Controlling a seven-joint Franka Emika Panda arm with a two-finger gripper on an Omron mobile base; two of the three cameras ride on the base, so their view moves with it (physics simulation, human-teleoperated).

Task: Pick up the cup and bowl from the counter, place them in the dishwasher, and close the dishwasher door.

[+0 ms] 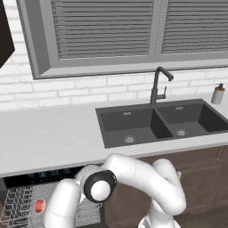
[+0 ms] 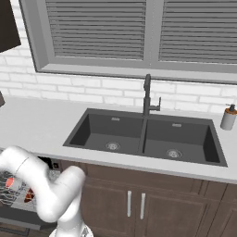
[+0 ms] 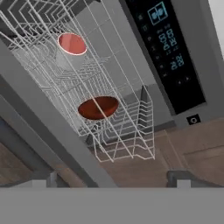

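The dishwasher [image 3: 168,48], with its black control strip and bluish lights, stands open with the grey wire rack [image 3: 131,140] pulled out. Inside the rack sits the cup [image 3: 72,44], red top showing, also seen as cup [image 1: 39,205] and cup [image 2: 10,183]. Closer to me in the same rack rests the dark red-brown bowl [image 3: 98,107]. My gripper [image 3: 111,181] hangs above the rack's near corner, open, with nothing between its fingertips [image 3: 183,178]. A wide grey panel [image 3: 48,127], apparently the dishwasher door, crosses the hand view diagonally beside the rack.
The light counter [image 1: 53,133] holds a dark double sink [image 1: 133,124] with a black faucet [image 1: 156,87]. A beige soap dispenser [image 1: 217,94] stands at the far right by the wall. Brown wooden cabinets [image 2: 139,199] sit under the sink, right of the dishwasher.
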